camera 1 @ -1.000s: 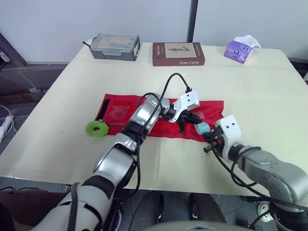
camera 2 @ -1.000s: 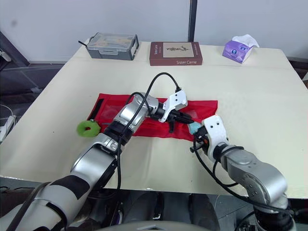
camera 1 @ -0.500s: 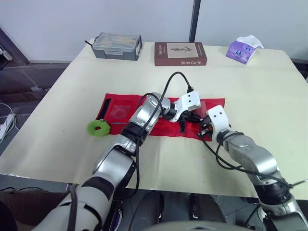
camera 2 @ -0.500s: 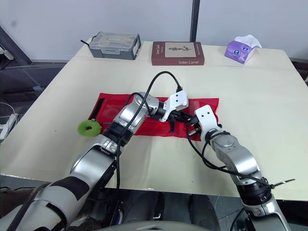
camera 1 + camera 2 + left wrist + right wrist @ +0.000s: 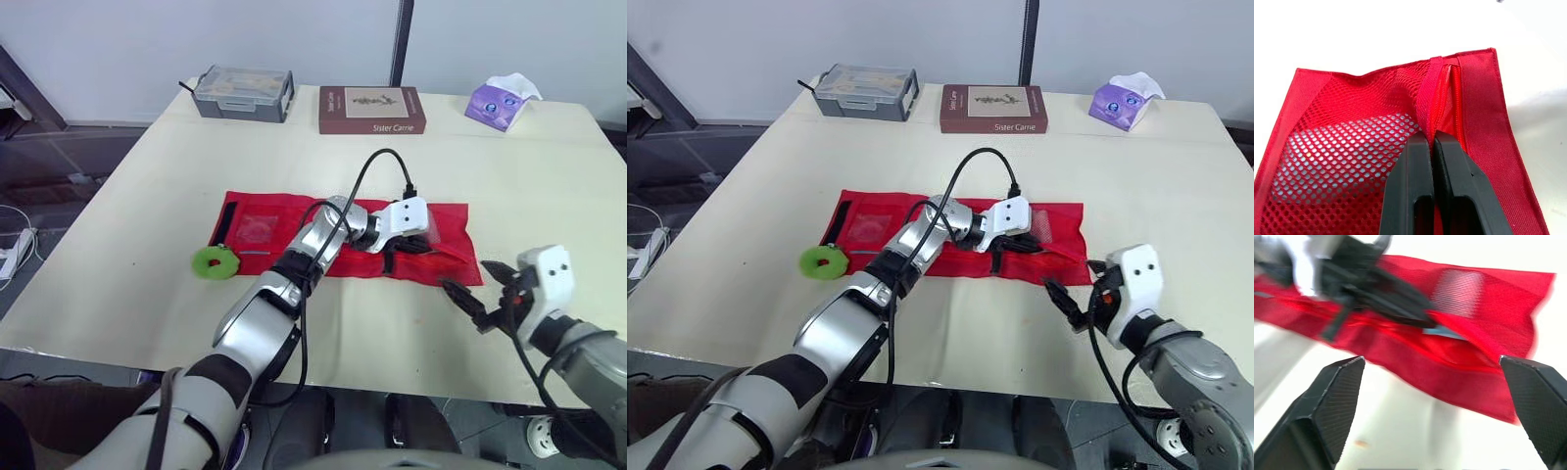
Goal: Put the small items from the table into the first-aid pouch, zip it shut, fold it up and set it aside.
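The unfolded pouch (image 5: 294,211) is pinched at its pocket edge by the left fingers (image 5: 1413,161). The right fingers (image 5: 1337,387) are spread, empty. At its 8 o'clock, the ring (image 5: 215,261) is not yet packed.

A red first-aid pouch (image 5: 284,220) lies unfolded in the middle of the table (image 5: 118,225), long side parallel to the near edge, and the left gripper (image 5: 409,246) is down on its right part. The right gripper (image 5: 467,276), fingers spread, hangs just off the pouch's right near corner. A green ring (image 5: 215,261) sits just beside the left near corner, while a grey box (image 5: 243,93), a book (image 5: 371,109) and a tissue pack (image 5: 502,102) line the far edge.
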### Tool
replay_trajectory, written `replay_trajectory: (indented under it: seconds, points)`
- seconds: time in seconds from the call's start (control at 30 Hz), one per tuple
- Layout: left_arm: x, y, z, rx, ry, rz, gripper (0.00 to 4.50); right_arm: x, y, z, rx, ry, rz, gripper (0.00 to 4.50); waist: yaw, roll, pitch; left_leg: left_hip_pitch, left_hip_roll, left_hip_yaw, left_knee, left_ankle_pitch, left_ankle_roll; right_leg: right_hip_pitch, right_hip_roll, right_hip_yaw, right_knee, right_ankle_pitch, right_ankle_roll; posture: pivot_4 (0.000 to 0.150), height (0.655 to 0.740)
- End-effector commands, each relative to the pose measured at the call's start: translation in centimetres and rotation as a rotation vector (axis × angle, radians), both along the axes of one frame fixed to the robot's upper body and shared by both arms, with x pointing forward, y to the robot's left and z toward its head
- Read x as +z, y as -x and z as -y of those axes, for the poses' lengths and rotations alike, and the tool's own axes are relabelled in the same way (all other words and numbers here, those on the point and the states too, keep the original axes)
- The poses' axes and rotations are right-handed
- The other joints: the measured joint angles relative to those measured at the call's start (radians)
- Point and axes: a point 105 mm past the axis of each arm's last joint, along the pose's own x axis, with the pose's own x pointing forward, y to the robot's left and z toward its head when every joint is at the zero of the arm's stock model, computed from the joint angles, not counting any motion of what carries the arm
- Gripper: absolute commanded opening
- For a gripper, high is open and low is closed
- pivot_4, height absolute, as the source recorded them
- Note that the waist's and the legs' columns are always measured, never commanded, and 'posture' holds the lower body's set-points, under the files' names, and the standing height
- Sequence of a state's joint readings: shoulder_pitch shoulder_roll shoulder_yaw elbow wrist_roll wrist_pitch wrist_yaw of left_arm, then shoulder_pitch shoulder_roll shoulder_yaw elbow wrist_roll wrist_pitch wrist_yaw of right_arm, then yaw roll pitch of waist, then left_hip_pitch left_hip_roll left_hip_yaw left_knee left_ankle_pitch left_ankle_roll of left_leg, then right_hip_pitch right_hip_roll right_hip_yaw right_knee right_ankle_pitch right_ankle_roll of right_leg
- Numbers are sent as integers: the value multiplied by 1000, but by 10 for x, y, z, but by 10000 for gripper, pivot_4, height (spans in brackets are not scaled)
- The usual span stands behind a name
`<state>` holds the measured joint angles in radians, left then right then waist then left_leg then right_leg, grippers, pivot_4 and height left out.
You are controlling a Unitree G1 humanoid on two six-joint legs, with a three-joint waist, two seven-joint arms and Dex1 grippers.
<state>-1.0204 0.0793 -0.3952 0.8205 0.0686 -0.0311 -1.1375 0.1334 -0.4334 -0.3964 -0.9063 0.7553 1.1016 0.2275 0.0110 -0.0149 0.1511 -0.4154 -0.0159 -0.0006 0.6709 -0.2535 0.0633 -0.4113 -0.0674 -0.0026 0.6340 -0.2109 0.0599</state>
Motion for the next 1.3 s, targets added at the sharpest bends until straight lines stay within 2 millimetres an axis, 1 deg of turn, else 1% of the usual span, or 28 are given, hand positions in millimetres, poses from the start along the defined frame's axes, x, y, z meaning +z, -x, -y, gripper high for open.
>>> replay_trajectory:
  seconds: [0.03,0.07,0.1,0.13,0.2,0.23,0.27,0.3,0.33,0.37,0.4,0.43,0.5,0.57,0.67,0.7,0.83,1.0,1.13,1.23,1.3]
  points:
    - [31,7,-2,-50,133,-55,7978,10,5,4,-26,-20,24,45000,-1,0,0,0,0,0,0,0,0,0,0,0,0,0,0,1500,7400]
    - [35,7,-8,-38,150,-76,9826,8,5,7,-46,-29,9,45000,-3,0,0,0,0,0,0,0,0,0,0,0,0,0,0,1500,7400]
    - [40,10,-16,-33,177,-104,15004,6,5,8,-59,-47,-5,45000,-3,0,0,0,1,0,0,0,0,0,0,0,0,0,0,1500,7400]
    - [44,13,-22,-33,193,-121,19245,5,5,10,-69,-60,-15,45000,-6,0,0,0,1,0,0,0,0,0,0,0,0,0,0,1500,7400]
    - [53,26,-46,-24,237,-167,25623,2,3,17,-109,-93,-49,45000,-18,1,0,1,1,0,0,0,0,0,0,0,0,0,0,1500,7400]
    - [55,31,-55,-11,247,-186,30363,1,3,20,-123,-103,-60,45000,-25,1,0,1,1,0,-1,0,0,0,0,0,1,0,0,1500,7400]
    - [60,36,-66,24,303,-244,34391,0,3,23,-131,-116,-73,45000,-26,1,0,1,2,0,-1,0,0,0,0,1,1,0,-1,1500,7400]
    - [67,40,-78,26,380,-229,34391,-1,3,24,-135,-134,-88,45000,-25,1,0,1,2,-1,-1,0,0,0,0,0,2,0,-1,1500,7400]
    - [69,46,-90,23,416,-206,34391,-1,4,26,-140,-149,-100,45000,-25,1,0,1,2,-1,-1,0,0,0,-1,0,2,0,-1,1500,7400]
    - [71,50,-98,21,434,-187,34391,-1,4,28,-144,-160,-109,45000,-23,1,0,2,2,-1,-1,0,0,0,-2,0,2,0,-1,1500,7400]
    - [70,56,-113,20,427,-221,34391,-3,3,31,-152,-167,-132,45000,-20,1,0,1,2,-1,-1,0,0,0,-2,0,2,0,-1,1500,7400]
    - [74,59,-128,42,457,-260,34391,-7,2,33,-159,-172,-158,45000,-19,1,0,1,1,-1,-1,0,0,0,-2,0,2,0,-1,1500,7400]
    - [78,75,-154,32,465,-314,34391,-12,-2,38,-176,-178,-201,45000,-22,1,0,1,1,-1,-1,0,0,0,-2,0,1,0,-1,1500,7400]
    - [79,86,-167,40,458,-327,34391,-15,-5,39,-180,-180,-227,45000,-24,2,0,1,1,-1,-1,0,0,0,-2,0,1,-1,-1,1500,7400]
    - [86,105,-193,83,451,-373,34391,-21,-13,42,-188,-176,-276,45000,-23,2,0,1,1,0,-1,0,0,0,-2,0,1,-1,-3,1500,7400]
    - [88,111,-198,91,444,-386,34391,-23,-15,44,-190,-169,-289,45000,-24,1,0,1,1,0,-1,0,0,0,-2,0,1,-2,-4,1500,7400]
    - [90,128,-212,122,396,-398,34391,-28,-20,43,-174,-177,-325,45000,-20,2,0,1,1,0,-1,0,0,0,-2,-1,0,-3,-4,1500,7400]
    - [86,136,-224,196,383,-388,34391,-34,-29,30,-127,-210,-363,45000,-23,2,0,1,1,1,-2,0,0,0,-1,0,-2,-3,-5,1500,7400]
    - [83,138,-221,214,393,-368,34391,-38,-39,16,-82,-230,-382,45000,-24,2,0,1,2,1,-2,0,0,0,0,0,-2,-3,-5,1500,7400]
    - [81,138,-217,222,407,-359,34391,-36,-45,7,-52,-273,-378,45000,-23,2,0,1,2,1,-2,0,0,0,0,1,-3,-3,-5,1500,7400]
    - [82,137,-214,225,413,-351,35265,-32,-48,7,-57,-286,-360,39402,-23,2,0,1,2,1,-2,0,0,0,0,0,-2,-3,-5,1500,7400]
